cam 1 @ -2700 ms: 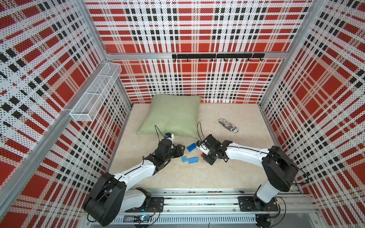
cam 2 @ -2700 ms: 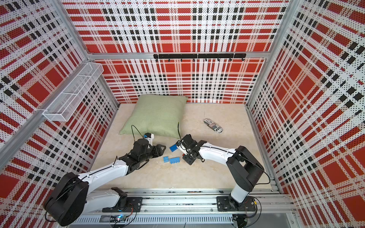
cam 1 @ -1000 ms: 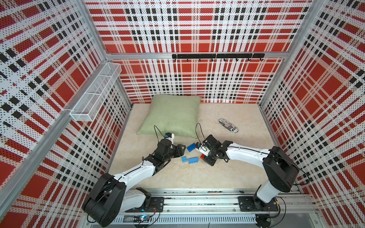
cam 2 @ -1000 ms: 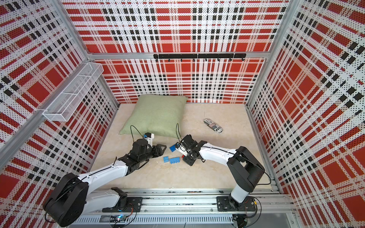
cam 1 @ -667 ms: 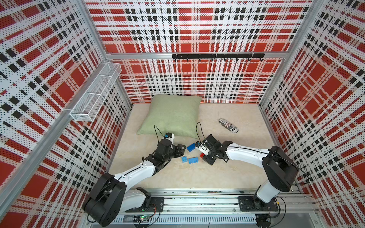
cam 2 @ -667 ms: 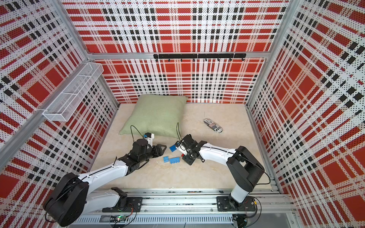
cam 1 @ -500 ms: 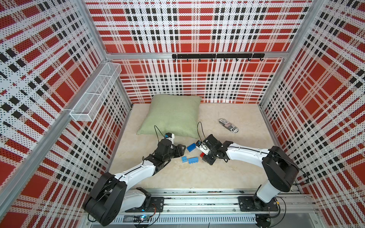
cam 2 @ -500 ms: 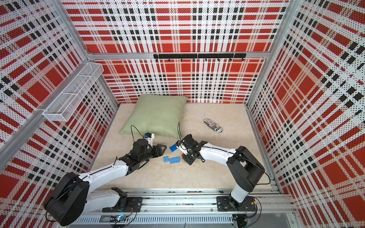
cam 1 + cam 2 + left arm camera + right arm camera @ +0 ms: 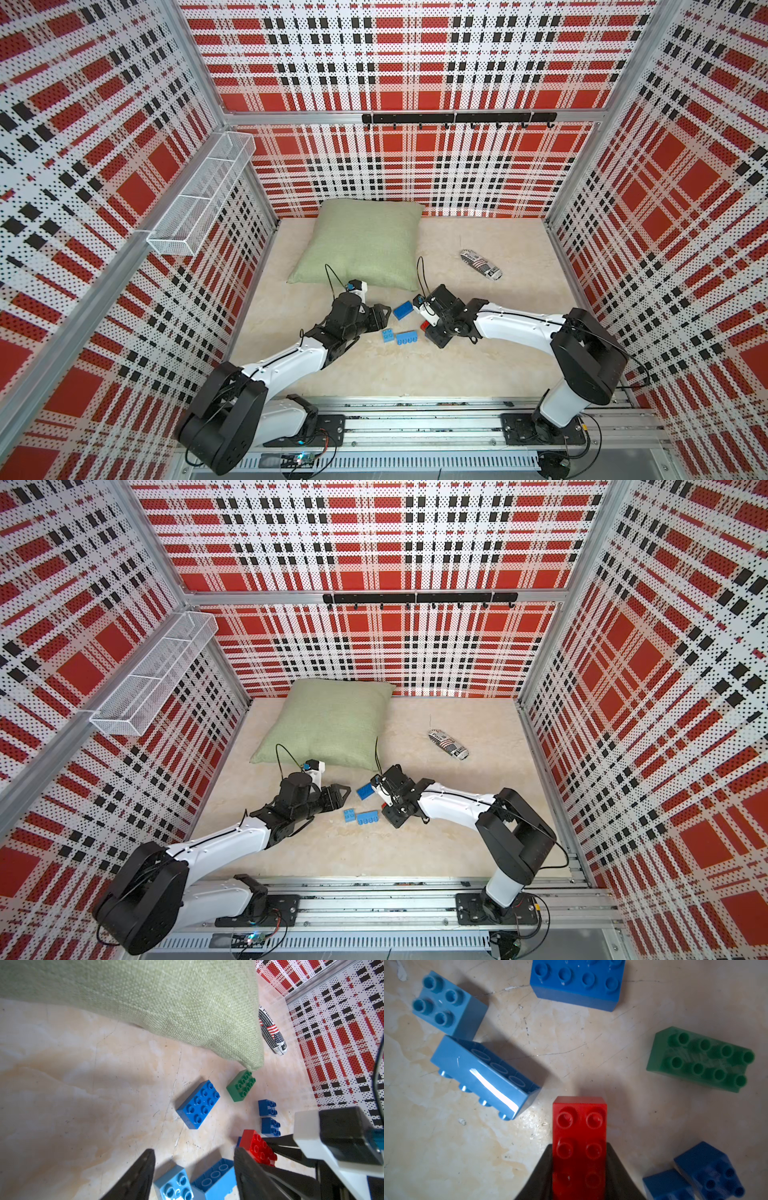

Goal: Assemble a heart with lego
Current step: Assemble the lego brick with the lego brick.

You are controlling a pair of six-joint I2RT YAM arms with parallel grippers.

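right gripper (image 9: 579, 1147) clamped on red brick (image 9: 579, 1118); left gripper (image 9: 194, 1150) spread, empty, by light-blue 2x2 brick (image 9: 174, 1186). Remaining lego (image 9: 699, 1059) loose on table (image 9: 83, 1064) near pillow (image 9: 145, 991) corner, no heart started. First-join step, I'd say: next needs red aligned stud-to-socket over blue 2x4 brick (image 9: 198, 1104), then pressed.

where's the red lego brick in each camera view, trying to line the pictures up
Top view: the red brick is a small sliver just below the picture's middle, mostly hidden.
Top view: the same sliver, again just below the middle.
Left wrist: lower right, studs showing.
Right wrist: bottom centre, large.
Shared landmark: the dark blue eight-stud brick, seen in all four.
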